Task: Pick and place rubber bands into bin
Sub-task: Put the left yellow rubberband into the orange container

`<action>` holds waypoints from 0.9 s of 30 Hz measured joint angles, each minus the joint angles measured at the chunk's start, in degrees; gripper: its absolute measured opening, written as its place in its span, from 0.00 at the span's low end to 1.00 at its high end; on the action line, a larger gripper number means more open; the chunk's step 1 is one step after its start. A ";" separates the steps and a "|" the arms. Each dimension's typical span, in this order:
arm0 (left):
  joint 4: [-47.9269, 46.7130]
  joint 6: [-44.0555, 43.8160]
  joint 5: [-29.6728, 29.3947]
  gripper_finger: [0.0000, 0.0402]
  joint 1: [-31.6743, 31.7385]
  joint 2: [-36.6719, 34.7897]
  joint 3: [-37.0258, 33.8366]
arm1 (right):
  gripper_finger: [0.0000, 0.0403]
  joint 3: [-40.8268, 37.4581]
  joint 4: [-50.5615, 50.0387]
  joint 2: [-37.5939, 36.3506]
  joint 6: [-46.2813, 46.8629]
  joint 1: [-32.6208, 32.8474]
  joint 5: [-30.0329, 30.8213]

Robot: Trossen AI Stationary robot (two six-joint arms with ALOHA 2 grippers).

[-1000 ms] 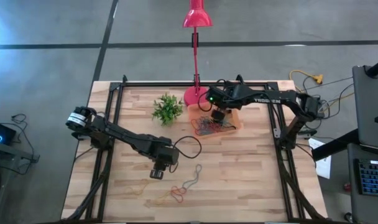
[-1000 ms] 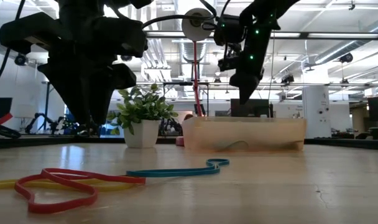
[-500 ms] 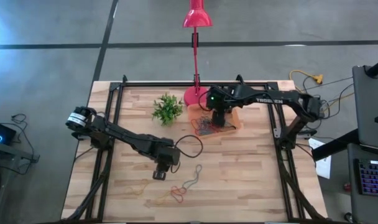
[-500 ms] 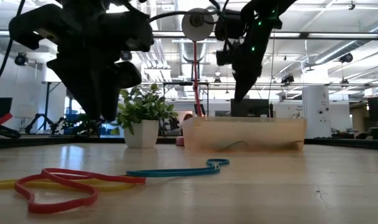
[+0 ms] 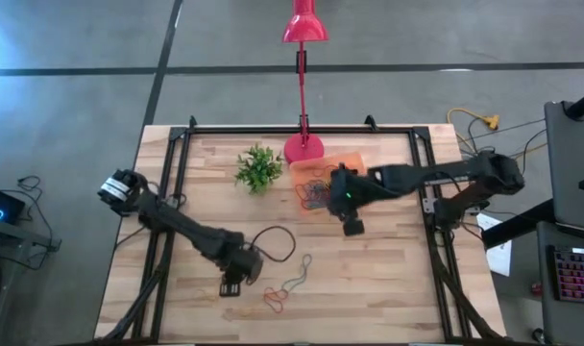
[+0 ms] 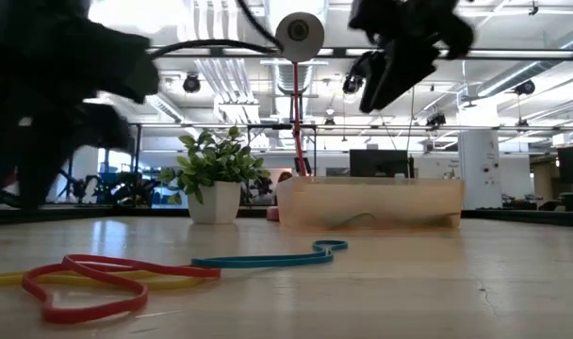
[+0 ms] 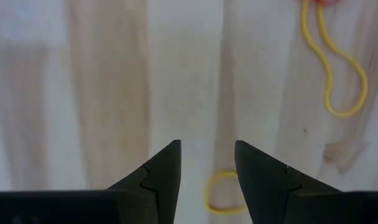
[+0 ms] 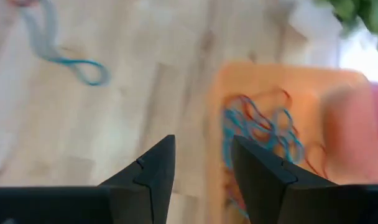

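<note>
1. Orange bin (image 5: 342,165) sits on the table (image 5: 398,279) beside the pink lamp base (image 5: 304,149); bands (image 5: 316,193) lie tangled inside it.
2. Right gripper (image 5: 350,225) hangs just off the bin's near edge. Its fingers (image 8: 155,171) stand apart with nothing between them.
3. Left gripper (image 5: 230,286) is low over the table's front part, next to the loose bands. Its fingers (image 7: 164,171) are parted and empty, with a small yellow loop (image 7: 223,193) half hidden behind one tip.
4. Loose bands: red band (image 6: 84,282), blue-grey band (image 6: 268,257) and a yellow band (image 7: 338,81), all on bare wood well apart from the bin.
5. Low view shows the left arm only as a dark blur, cut off at the edge; the bin's contents cannot be made out through its wall (image 6: 367,202).
6. Plant (image 5: 257,168) stands beside the lamp base.
</note>
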 joint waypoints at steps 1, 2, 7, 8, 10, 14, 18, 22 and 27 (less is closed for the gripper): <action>-0.12 -2.06 -0.01 0.33 -1.09 0.00 -0.24 | 0.36 -1.54 1.38 -1.29 0.19 1.43 0.01; -0.11 -4.19 -0.03 0.33 -2.11 0.00 -0.33 | 0.36 -3.21 3.05 -2.64 0.53 2.80 0.01; -0.08 -12.20 -0.49 0.33 -6.82 0.00 -0.13 | 0.36 -11.56 13.11 -9.92 3.21 8.70 0.48; -0.11 -13.79 -0.71 0.33 -7.56 0.00 0.00 | 0.36 -13.11 14.92 -11.29 3.94 9.76 1.39; 0.07 -17.09 -1.26 0.33 -8.96 0.00 0.13 | 0.36 -16.03 17.94 -13.67 5.72 11.73 2.86; -0.08 -24.13 -3.39 0.33 -12.01 0.00 -0.62 | 0.36 -21.40 23.23 -16.68 8.44 15.18 4.57; -1.21 -25.87 -4.27 0.33 -14.36 0.11 -1.53 | 0.36 -24.64 26.44 -17.12 10.59 18.32 6.35; -1.31 -26.48 -4.40 0.33 -16.77 0.11 -2.30 | 0.36 -25.70 29.11 -16.85 11.77 21.56 7.39; -1.13 -27.80 -2.69 0.33 -20.23 0.04 -3.11 | 0.36 -25.75 31.70 -16.56 11.99 26.15 13.30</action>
